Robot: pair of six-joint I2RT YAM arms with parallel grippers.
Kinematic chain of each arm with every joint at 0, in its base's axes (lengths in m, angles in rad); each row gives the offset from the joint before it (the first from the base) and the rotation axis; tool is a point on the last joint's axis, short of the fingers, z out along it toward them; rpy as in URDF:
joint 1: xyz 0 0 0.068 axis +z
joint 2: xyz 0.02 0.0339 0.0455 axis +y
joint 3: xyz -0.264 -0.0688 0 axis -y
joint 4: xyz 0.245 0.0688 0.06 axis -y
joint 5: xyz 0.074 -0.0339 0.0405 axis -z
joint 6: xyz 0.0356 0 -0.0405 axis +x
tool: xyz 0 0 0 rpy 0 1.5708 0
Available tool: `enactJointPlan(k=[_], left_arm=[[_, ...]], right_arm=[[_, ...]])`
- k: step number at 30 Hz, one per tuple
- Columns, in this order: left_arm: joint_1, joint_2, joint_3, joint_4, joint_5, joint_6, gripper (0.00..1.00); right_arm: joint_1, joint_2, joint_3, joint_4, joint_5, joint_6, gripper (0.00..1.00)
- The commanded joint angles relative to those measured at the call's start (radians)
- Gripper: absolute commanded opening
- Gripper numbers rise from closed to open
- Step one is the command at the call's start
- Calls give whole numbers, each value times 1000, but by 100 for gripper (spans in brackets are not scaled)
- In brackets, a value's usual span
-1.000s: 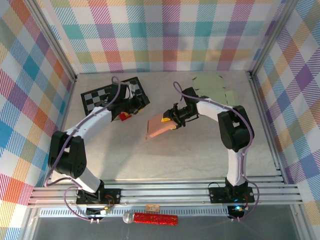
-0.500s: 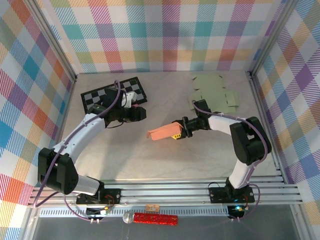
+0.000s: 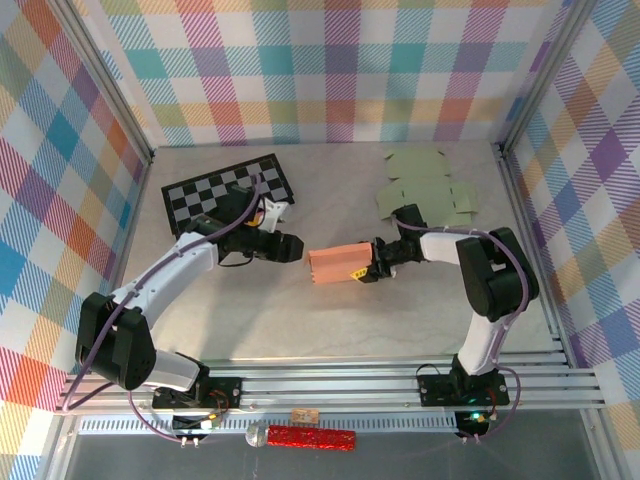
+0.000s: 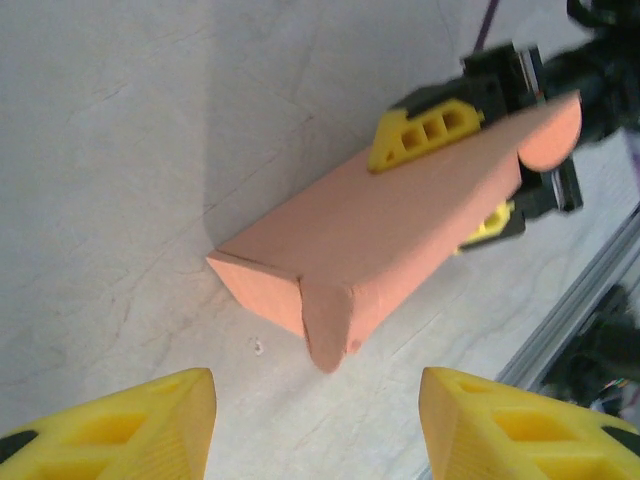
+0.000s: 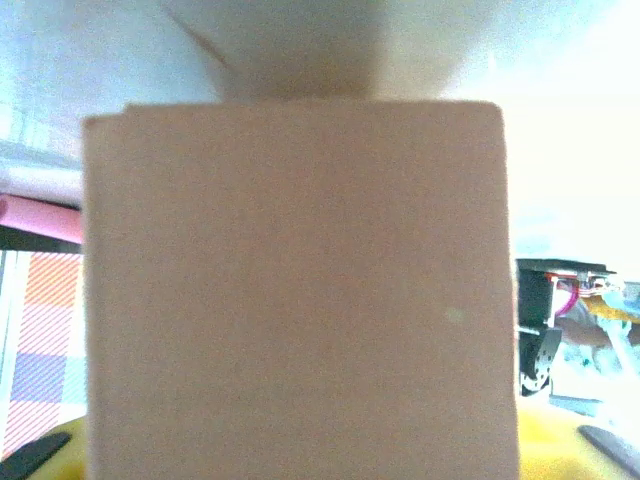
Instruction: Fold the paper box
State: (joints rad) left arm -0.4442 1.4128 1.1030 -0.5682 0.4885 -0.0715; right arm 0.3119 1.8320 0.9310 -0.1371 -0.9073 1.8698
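Here's your paper box [image 3: 338, 265], near the middle of the worktop [image 3: 300, 320] in the top view, its long axis running 9 to 3 o'clock. The right claw [image 3: 372, 266] has it pinched at the 3 o'clock end. In the left wrist view, yellow fingers [image 4: 425, 135] sit either side of that far end. Your left claw [image 3: 290, 247] stands wide apart with nothing between its jaws, and the box's free end lies just toward 4 o'clock from it, near but not touching. That's the relation that counts: the left arm is the one placed to work the loose flap (it droops off the near corner in the left wrist view).

Against half a second ago, the box has levelled out from a tilt and slid slightly toward 3 o'clock. The left claw has come off the checkerboard mat [image 3: 225, 185] toward the box and spread wider.
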Motion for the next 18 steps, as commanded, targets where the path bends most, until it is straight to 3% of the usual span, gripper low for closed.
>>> enactJointPlan(k=[1,7,11,14,18], left_arm=[[-38,31,69,-36,-32,226,56],[-86,163,230,-138,-61,413,60],[-166,209,276,-172,-97,576,64],[-200,259,326,-195,-121,605,65],[-254,318,366,-191,-238,640,65]], right_arm=[[-31,41,42,-157,29,-124,48],[-59,52,76,-234,21,-227,50],[-68,45,109,-295,24,-296,54],[-74,44,130,-336,22,-340,56],[-82,41,145,-362,19,-373,56]])
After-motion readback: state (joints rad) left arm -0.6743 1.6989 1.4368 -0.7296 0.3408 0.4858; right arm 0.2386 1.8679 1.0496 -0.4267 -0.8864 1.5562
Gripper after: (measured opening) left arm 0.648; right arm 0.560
